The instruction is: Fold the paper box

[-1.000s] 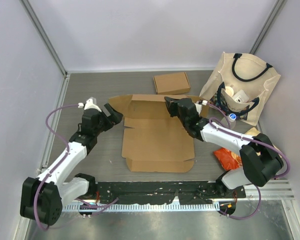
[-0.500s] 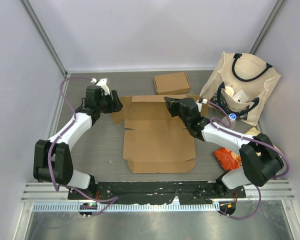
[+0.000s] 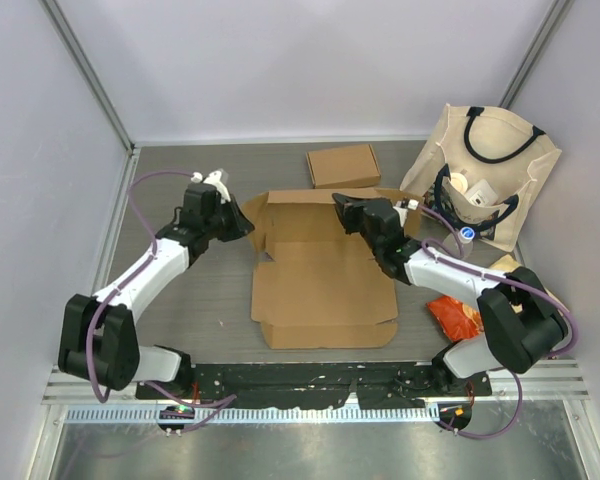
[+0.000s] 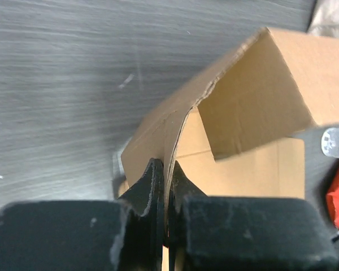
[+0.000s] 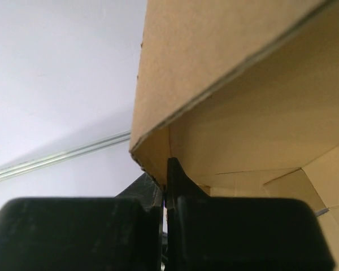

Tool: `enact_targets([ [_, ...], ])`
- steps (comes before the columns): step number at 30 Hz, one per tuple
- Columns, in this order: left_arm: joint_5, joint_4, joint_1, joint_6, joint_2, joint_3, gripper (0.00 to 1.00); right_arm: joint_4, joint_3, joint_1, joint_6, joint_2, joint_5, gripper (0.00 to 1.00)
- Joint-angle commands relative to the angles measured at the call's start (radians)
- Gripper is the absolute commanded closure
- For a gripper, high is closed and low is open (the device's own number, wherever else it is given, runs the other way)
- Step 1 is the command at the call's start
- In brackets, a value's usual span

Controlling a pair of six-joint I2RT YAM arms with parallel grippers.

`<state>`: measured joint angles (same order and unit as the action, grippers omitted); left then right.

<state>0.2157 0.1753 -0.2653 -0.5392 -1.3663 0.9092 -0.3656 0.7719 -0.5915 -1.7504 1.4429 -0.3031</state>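
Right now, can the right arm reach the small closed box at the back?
Probably not while the right gripper is shut on the flat box's raised flap. Once it lets go, yes: the small box lies just beyond, nothing between.

Seen from above, the tips of the left gripper (image 3: 240,222) and the right gripper (image 3: 340,211) can be seen at the raised back flap of the paper box (image 3: 320,290); the wrist cameras also show each pair pinched on a cardboard edge. Up close, the box runs past the frame in both wrist views, its right and lower parts cut off, and the near ends of the fingers are a dark blur. The red packet (image 3: 454,316) sits partly behind the right arm, and whatever is in the tote bag (image 3: 525,185) is too small to make out.
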Motion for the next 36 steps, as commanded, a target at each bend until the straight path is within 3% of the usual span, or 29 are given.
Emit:
enact_targets([
  [1,-0.041,-0.144,-0.071,-0.194,0.107,-0.059,1.00,0.039,-0.025,-0.011,0.008,-0.041,-0.011,0.99],
  [7,-0.093,-0.390,-0.141,-0.260,0.199,-0.228,1.00,0.047,-0.042,-0.034,0.006,-0.064,-0.042,0.99],
  [13,-0.166,-0.410,-0.190,-0.182,0.191,-0.309,0.98,-0.005,-0.129,-0.039,0.132,-0.102,-0.028,0.99],
  [16,-0.205,-0.453,-0.216,-0.165,0.210,-0.363,0.84,-0.106,-0.212,-0.047,0.235,-0.122,-0.039,0.99],
  [17,-0.200,-0.485,-0.216,-0.165,0.216,-0.378,0.71,-0.131,-0.230,-0.047,0.268,-0.125,-0.041,0.99],
  [21,-0.164,-0.494,-0.218,-0.165,0.301,-0.438,0.38,-0.177,-0.272,-0.047,0.293,-0.125,-0.045,0.99],
  [23,-0.168,-0.433,-0.215,-0.171,0.376,-0.447,0.33,-0.191,-0.281,-0.044,0.292,-0.130,-0.039,0.99],
  [25,-0.208,-0.299,-0.215,-0.144,0.540,-0.437,0.33,-0.184,-0.275,-0.041,0.304,-0.144,-0.036,0.99],
  [27,-0.339,-0.222,-0.216,-0.114,0.715,-0.437,0.38,-0.161,-0.264,-0.036,0.308,-0.151,-0.033,0.99],
  [29,-0.473,-0.102,-0.213,-0.106,0.794,-0.432,0.55,-0.161,-0.261,-0.030,0.304,-0.156,-0.024,0.99],
  [30,-0.603,-0.061,-0.212,-0.128,0.818,-0.422,0.57,-0.161,-0.258,-0.027,0.295,-0.153,-0.018,0.99],
  [33,-0.584,-0.005,-0.207,-0.090,0.732,-0.380,0.49,-0.165,-0.252,-0.022,0.287,-0.150,-0.002,0.99],
  [36,-0.347,-0.013,-0.210,-0.004,0.463,-0.276,0.52,-0.168,-0.253,-0.022,0.273,-0.151,-0.004,0.99],
])
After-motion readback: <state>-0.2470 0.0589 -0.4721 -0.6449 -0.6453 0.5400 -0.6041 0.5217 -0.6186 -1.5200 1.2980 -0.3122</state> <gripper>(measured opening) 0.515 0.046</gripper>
